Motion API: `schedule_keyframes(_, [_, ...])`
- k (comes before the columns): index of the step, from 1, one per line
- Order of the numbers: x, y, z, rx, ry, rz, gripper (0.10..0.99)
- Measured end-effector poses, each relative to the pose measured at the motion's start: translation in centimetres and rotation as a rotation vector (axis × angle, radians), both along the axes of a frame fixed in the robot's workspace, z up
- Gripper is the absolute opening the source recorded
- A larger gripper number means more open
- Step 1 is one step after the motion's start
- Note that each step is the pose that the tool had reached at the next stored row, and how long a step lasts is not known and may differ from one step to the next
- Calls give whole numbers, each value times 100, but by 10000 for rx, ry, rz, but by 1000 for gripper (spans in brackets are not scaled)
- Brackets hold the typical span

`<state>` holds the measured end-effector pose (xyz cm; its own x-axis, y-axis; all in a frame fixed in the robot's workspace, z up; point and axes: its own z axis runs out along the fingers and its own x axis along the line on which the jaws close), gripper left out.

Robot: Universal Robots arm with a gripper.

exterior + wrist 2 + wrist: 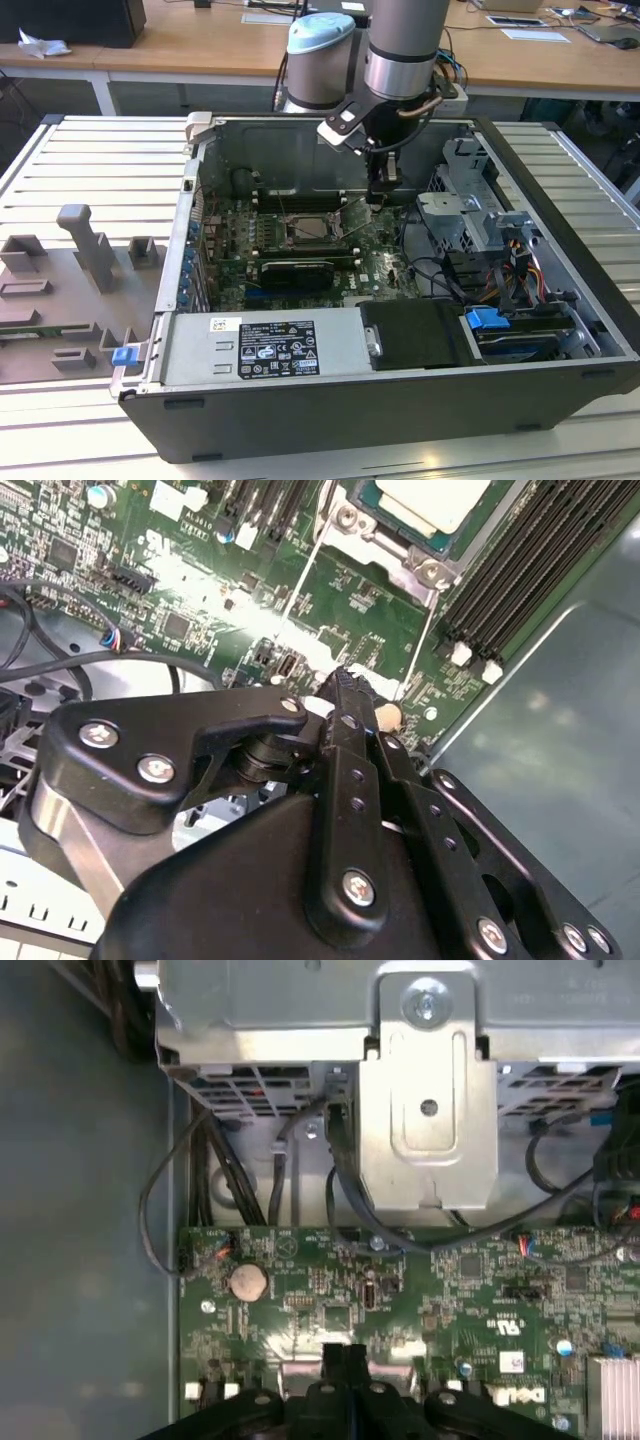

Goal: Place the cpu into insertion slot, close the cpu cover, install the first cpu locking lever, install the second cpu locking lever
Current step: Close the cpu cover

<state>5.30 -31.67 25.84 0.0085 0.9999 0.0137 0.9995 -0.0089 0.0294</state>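
In the second wrist view the cpu [432,498] lies pale-faced in the insertion slot [314,229]. The silvery cpu cover [392,552] lies flat around it. Two thin wire locking levers run out from the socket over the green board, one [304,568] on the far side and one [419,648] toward my fingers. My gripper [345,680] is shut, its black tips just over the board at the nearer lever's plain wire end [388,716]. Whether it touches the lever I cannot tell. In the exterior view the gripper [383,196] hangs inside the case on the socket's right. Its tips [345,1352] are also in the first wrist view.
Black memory slots [528,572] flank the socket. A metal drive cage [468,205] with cables stands to the exterior view's right of the gripper, and its bracket [428,1110] faces the wrist. The power supply [268,346] fills the case front. A grey fixture plate [80,275] lies outside.
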Motion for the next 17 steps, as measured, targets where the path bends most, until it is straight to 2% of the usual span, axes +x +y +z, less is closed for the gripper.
schedule_keyframes(5, [97,14,-1,-1,7,23,106])
schedule_keyframes(13, [122,23,-85,0,4,32,106])
schedule_keyframes(14, [123,24,-124,-3,3,32,106])
schedule_keyframes(15, [123,23,-151,-27,8,33,106])
schedule_keyframes(17, [122,23,-156,-34,40,33,106])
